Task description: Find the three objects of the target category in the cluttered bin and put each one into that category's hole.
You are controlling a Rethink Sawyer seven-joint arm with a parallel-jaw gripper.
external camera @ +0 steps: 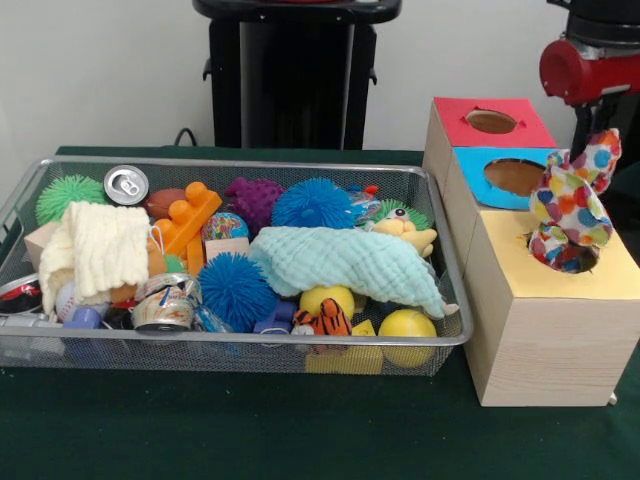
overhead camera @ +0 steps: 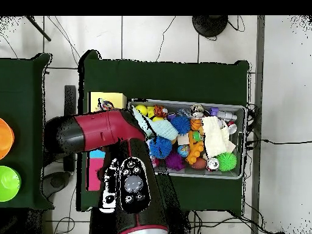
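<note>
A crumpled white polka-dot wrapper (external camera: pixel 568 215) stands upright with its lower end in the round hole (external camera: pixel 578 258) of the yellow-topped wooden box (external camera: pixel 545 330). My gripper (external camera: pixel 587 125) hangs right above it at the wrapper's top and looks shut on it. It comes down from the red arm (external camera: pixel 590 68). The wire-mesh bin (external camera: pixel 240 345) lies to the left, full of toys. Small multicoloured toys show in it near the orange blocks (external camera: pixel 225 226) and by the far rim (external camera: pixel 364 206). In the overhead view the arm (overhead camera: pixel 100 131) covers the gripper and most of the boxes.
Blue-topped (external camera: pixel 510 175) and red-topped (external camera: pixel 490 122) boxes stand behind the yellow one. The bin holds spiky blue balls (external camera: pixel 236 290), a drink can (external camera: pixel 126 184), a pale green cloth (external camera: pixel 350 262), a cream cloth (external camera: pixel 100 245), yellow balls (external camera: pixel 407 325) and orange blocks (external camera: pixel 185 218).
</note>
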